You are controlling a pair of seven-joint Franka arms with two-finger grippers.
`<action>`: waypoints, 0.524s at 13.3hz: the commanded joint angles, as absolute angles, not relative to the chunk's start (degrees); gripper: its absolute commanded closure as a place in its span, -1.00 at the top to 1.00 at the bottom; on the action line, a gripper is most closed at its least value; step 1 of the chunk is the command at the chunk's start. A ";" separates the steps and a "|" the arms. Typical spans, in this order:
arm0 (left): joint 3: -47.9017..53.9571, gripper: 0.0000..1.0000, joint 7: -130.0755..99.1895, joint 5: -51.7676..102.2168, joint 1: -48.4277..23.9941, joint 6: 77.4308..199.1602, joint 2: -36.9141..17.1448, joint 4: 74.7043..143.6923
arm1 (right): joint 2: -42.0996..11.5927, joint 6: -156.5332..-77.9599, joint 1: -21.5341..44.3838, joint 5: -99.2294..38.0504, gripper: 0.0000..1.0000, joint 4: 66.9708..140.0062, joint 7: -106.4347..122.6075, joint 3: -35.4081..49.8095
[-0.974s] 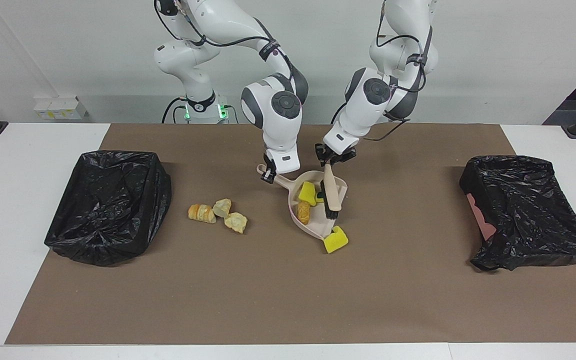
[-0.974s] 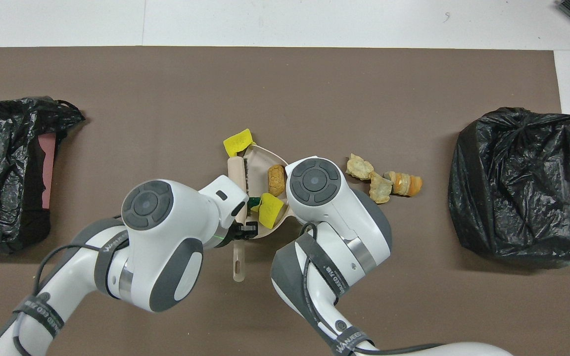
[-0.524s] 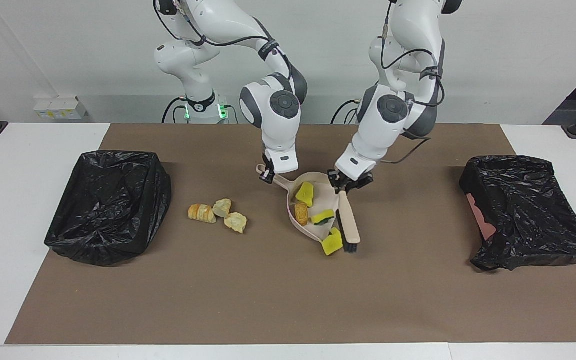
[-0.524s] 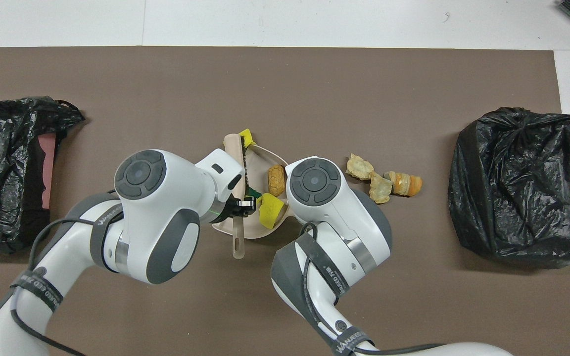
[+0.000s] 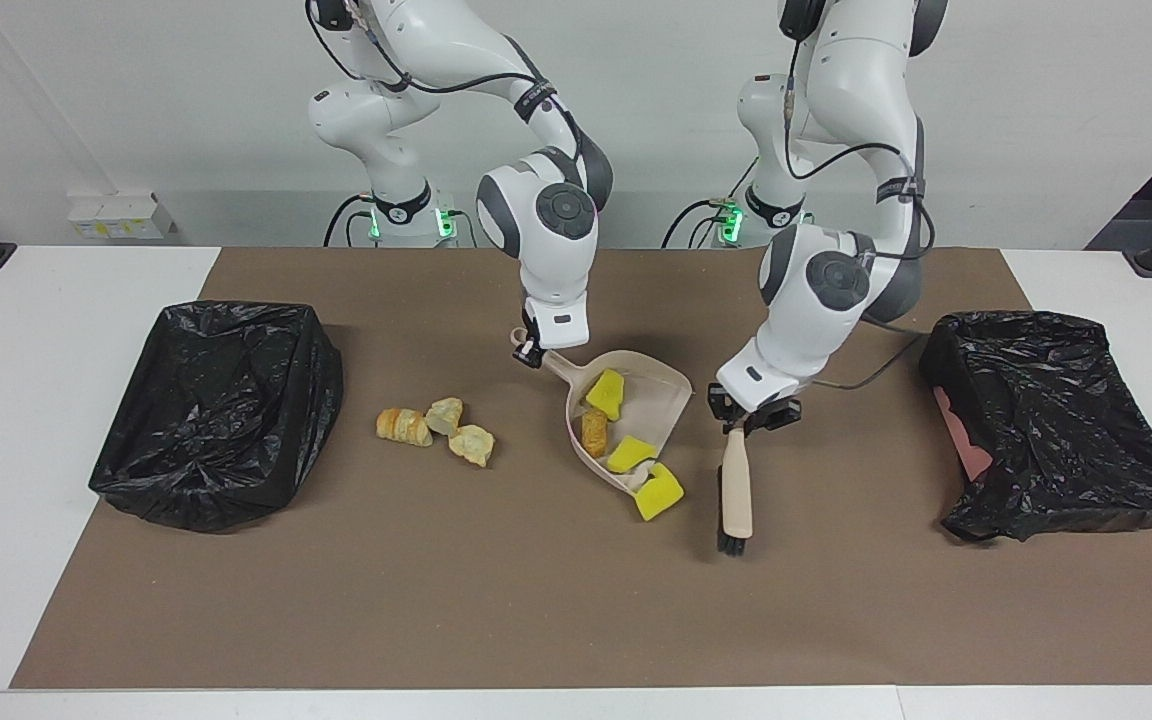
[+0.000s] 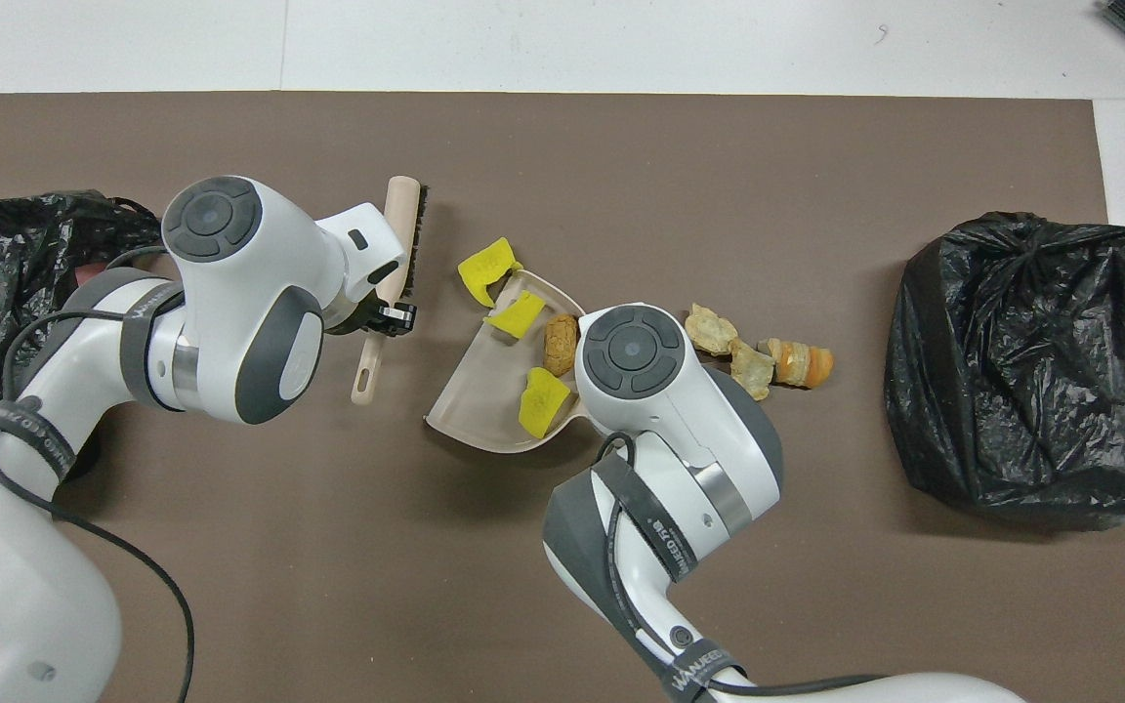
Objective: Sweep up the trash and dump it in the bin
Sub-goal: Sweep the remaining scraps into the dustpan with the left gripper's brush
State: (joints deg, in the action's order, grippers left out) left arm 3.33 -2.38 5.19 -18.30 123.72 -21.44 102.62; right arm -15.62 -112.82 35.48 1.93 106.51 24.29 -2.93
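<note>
The right gripper point(image 5: 532, 353) is pinching the beige plastic dustpan point(image 5: 661, 392) by its handle, steadying it, while the left gripper point(image 5: 754, 417) is clamping the beige brush point(image 5: 736, 492) to sweep the yellow sponge chunk point(image 5: 660, 492) at the lip.

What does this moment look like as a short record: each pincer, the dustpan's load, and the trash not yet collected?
left pincer: shut on the brush, held beside the dustpan toward the left arm's end
right pincer: shut on the dustpan handle
dustpan: holds two yellow sponge pieces and a brown roll
at dustpan lip: third sponge piece, partly out on the mat
still loose: three pale bread pieces, toward the right arm's end
bins: two black-bagged bins, one at each end
</note>
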 commanded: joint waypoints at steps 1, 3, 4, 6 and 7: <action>3.60 -1.00 -2.02 1.86 -21.61 122.35 -25.05 99.23 | -15.20 -115.04 33.58 4.91 -1.00 107.23 33.08 -2.72; 3.69 -1.00 -0.62 1.85 -23.54 120.16 -24.44 99.40 | -15.29 -115.66 33.13 5.27 -1.00 107.23 36.90 -2.72; 3.69 -1.00 0.08 1.93 -24.69 119.19 -24.00 99.75 | -15.29 -115.84 33.13 5.27 -1.00 107.23 37.26 -2.72; 3.69 -1.00 3.58 1.93 -26.97 113.23 -22.07 100.37 | -15.29 -115.75 33.22 5.27 -1.00 107.23 36.92 -2.64; 3.87 -1.00 4.21 1.93 -27.24 110.68 -20.32 101.33 | -15.29 -115.66 33.22 5.27 -1.00 107.23 36.74 -2.72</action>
State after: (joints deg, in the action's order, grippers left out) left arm 4.42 1.52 2.80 -25.61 115.92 -23.14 100.14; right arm -15.66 -114.76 33.40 4.21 106.65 35.81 -2.96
